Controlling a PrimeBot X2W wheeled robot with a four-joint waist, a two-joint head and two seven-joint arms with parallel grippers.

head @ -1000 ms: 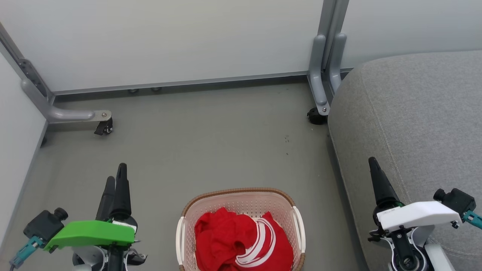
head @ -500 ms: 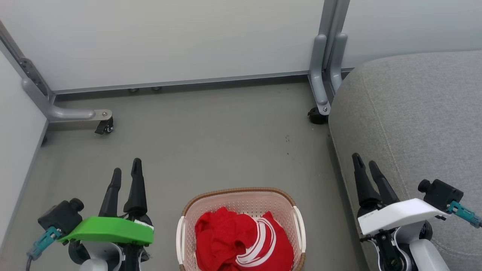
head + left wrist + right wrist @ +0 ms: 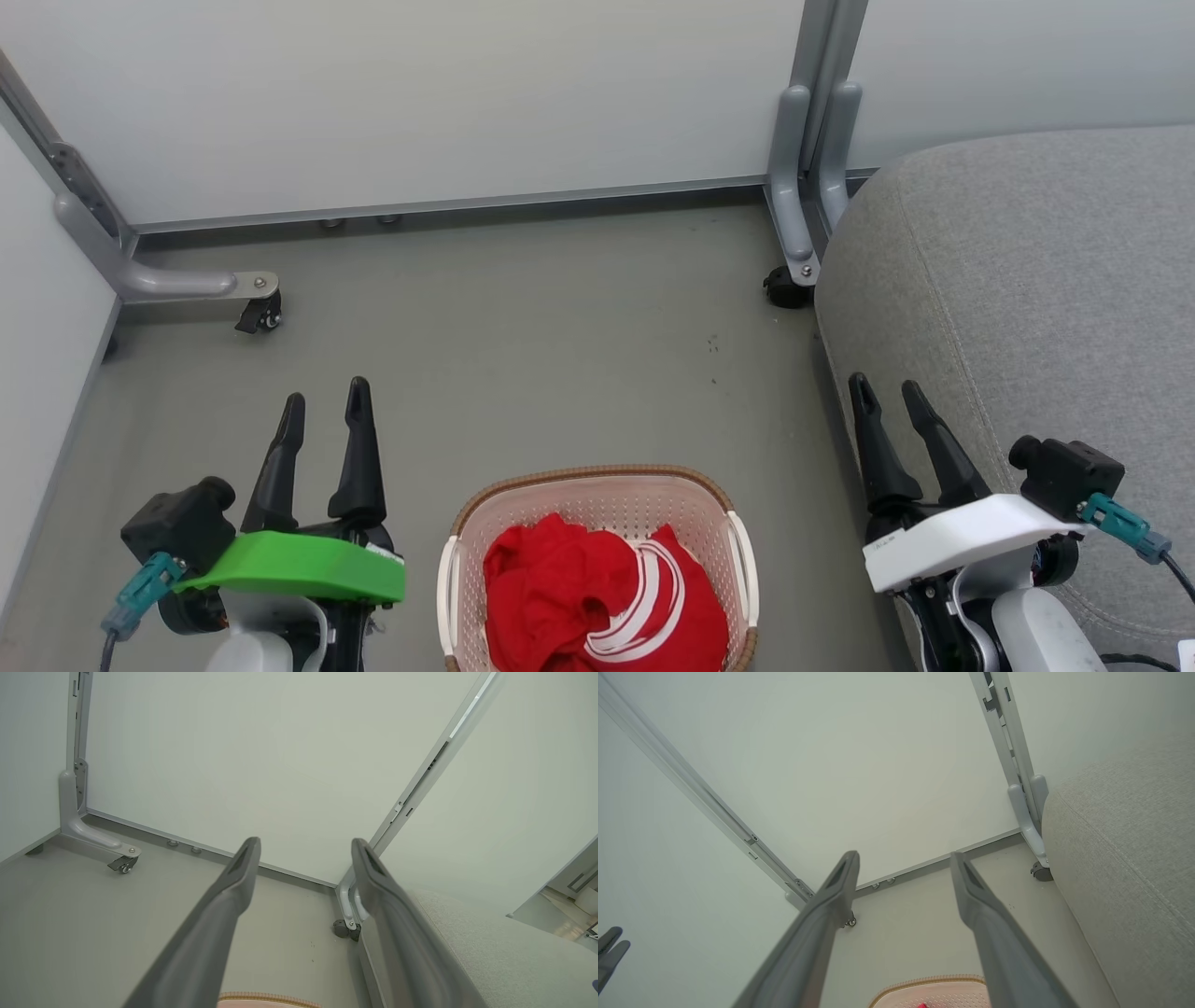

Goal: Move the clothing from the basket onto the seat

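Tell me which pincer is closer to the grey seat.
Right. The right pincer is beside the seat's edge; the left pincer is on the far side of the basket from the seat.

Grey floor [image 3: 523, 317] is stretching ahead of the left claw [image 3: 327, 392], with pale partition panels [image 3: 420, 93] standing beyond. A grey metal foot [image 3: 177, 282] is lying ahead of that claw, and a black caster [image 3: 784, 287] is sitting ahead of the right claw [image 3: 883, 383].
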